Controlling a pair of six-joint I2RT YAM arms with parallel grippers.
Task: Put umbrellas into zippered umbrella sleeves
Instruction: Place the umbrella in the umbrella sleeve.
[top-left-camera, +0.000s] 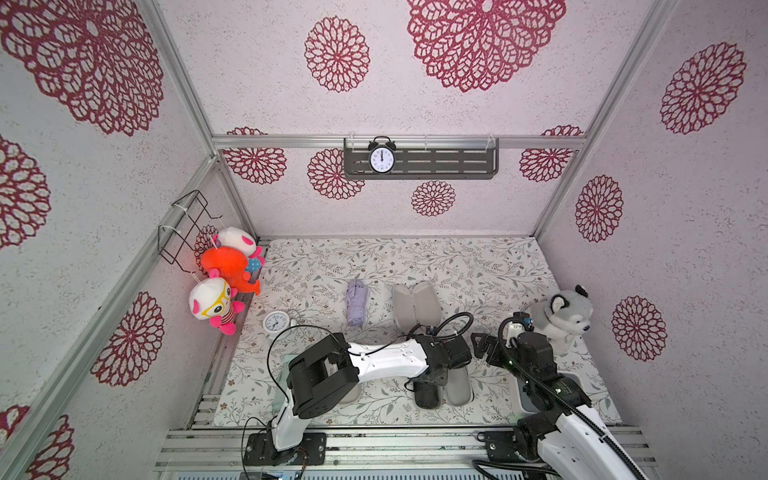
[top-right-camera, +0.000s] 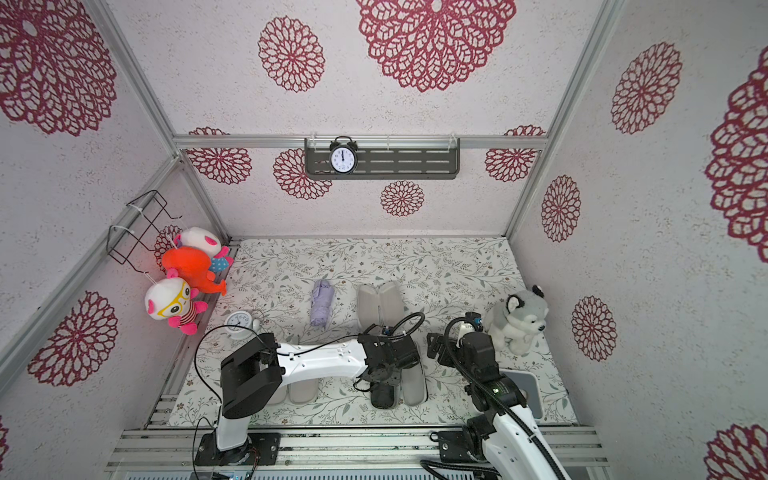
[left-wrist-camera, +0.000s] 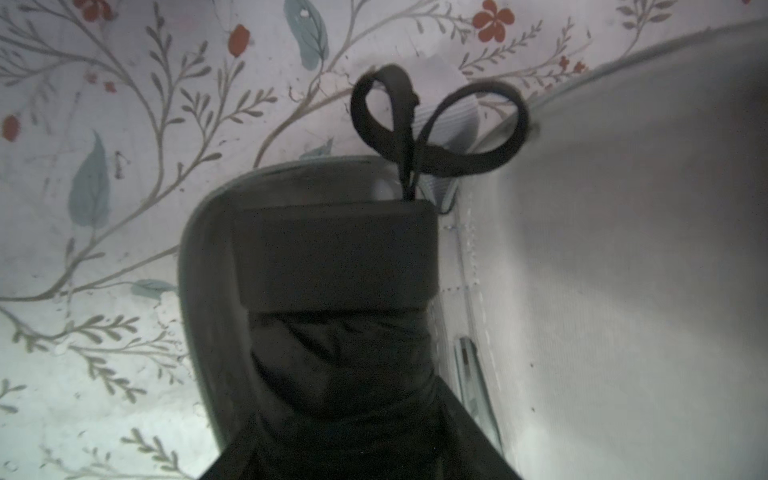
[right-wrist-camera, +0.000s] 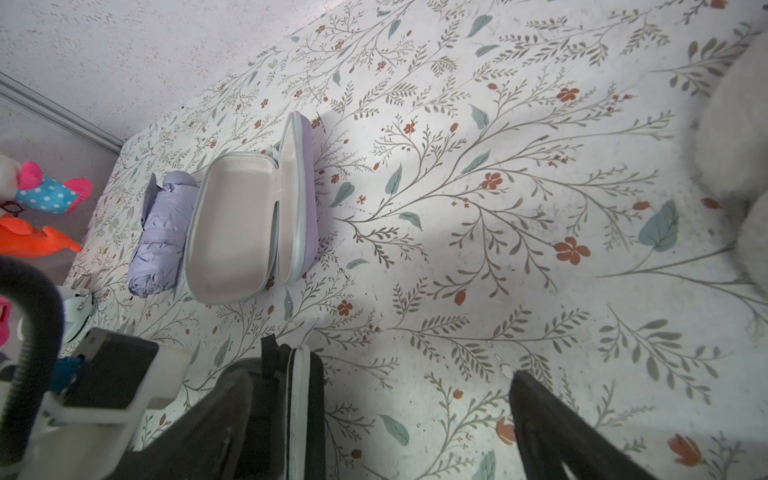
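Note:
The black umbrella (top-left-camera: 427, 397) (left-wrist-camera: 336, 257) lies in one half of the open black sleeve (top-left-camera: 459, 390), whose grey lining (left-wrist-camera: 623, 249) fills much of the left wrist view. Its wrist loop (left-wrist-camera: 436, 124) spills over the sleeve's end. My left gripper (top-left-camera: 434, 374) sits right over the umbrella, and its jaws are lost in the dark. My right gripper (top-left-camera: 482, 345) (right-wrist-camera: 386, 428) hangs open beside the sleeve's far end. The lilac umbrella (top-left-camera: 357, 301) (right-wrist-camera: 162, 232) lies next to the open lilac sleeve (top-left-camera: 415, 307) (right-wrist-camera: 232, 224). Another open sleeve (top-right-camera: 301, 390) shows under the left arm.
A small white clock (top-left-camera: 276, 322) stands at the table's left edge. A grey husky plush (top-left-camera: 565, 316) sits at the right, close behind the right arm. Plush toys (top-left-camera: 224, 270) hang on the left wall. A grey tray (top-left-camera: 582, 382) lies under the right arm.

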